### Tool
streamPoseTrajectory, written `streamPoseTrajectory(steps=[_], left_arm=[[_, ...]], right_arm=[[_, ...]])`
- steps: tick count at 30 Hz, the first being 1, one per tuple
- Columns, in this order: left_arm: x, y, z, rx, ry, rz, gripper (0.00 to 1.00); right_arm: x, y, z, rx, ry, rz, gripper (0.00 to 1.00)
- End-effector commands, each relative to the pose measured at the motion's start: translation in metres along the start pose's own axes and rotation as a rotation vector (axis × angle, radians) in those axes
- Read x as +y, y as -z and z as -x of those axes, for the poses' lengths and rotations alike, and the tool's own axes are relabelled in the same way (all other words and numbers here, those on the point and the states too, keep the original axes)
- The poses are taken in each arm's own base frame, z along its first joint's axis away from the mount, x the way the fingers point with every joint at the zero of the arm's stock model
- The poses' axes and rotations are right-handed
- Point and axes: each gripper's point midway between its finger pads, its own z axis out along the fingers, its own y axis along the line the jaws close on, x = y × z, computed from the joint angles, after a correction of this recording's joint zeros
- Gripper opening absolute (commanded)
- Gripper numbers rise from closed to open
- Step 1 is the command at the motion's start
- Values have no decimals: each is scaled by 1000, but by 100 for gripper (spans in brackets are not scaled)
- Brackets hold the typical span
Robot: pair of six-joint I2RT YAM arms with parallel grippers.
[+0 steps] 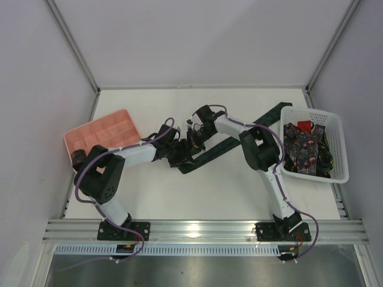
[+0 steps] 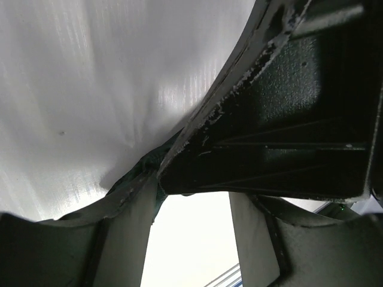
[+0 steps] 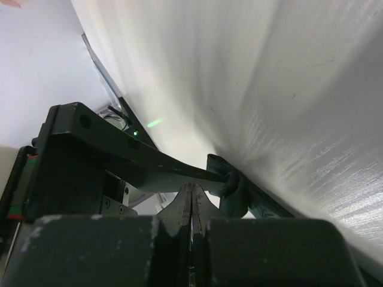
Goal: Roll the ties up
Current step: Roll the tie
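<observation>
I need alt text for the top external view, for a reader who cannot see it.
The robot's left gripper and right gripper meet over a dark green tie lying diagonally on a white table. A pink compartment tray sits at the left, and a white lattice basket holding more ties sits at the right.

The white counter [image 1: 203, 191] carries a pink compartment tray [image 1: 102, 131] at nine o'clock and a white lattice basket [image 1: 336, 143] at three o'clock. A dark green tie [image 1: 218, 150] lies diagonally on it, from the centre toward two o'clock.
</observation>
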Motion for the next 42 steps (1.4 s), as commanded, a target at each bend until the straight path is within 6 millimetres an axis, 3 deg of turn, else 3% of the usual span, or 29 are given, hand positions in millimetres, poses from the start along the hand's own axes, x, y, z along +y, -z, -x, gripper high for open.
streamPoseTrajectory(steps=[1, 9, 18, 23, 31, 32, 35, 37, 39, 42], left_arm=[[18, -7, -5, -12, -39, 51, 58], [20, -8, -5, -7, -49, 61, 57], [20, -4, -7, -1, -58, 66, 57], [12, 9, -4, -20, -68, 43, 59], [-19, 41, 1, -75, -62, -62, 61], [-19, 44, 0, -76, -54, -62, 59], [-20, 47, -4, -53, -25, -67, 37], [-17, 42, -7, -34, -3, -57, 30], [-13, 38, -11, -17, 19, -42, 23], [-7, 33, -15, 0, 33, -24, 21]], right_arm=[[14, 1, -20, 71, -16, 63, 0], [-4, -4, -34, 98, -36, 13, 0], [-32, -2, -29, 56, -7, -122, 0], [-51, -1, -27, 22, -4, -157, 0], [-59, -1, -33, 17, -6, -155, 0], [-58, -1, -32, 8, -2, -149, 0], [-54, 3, -31, -15, -7, -134, 0], [-48, 5, -29, -29, -5, -124, 0], [-44, 7, -28, -37, 4, -123, 0], [-33, 15, -26, -57, 29, -130, 1]])
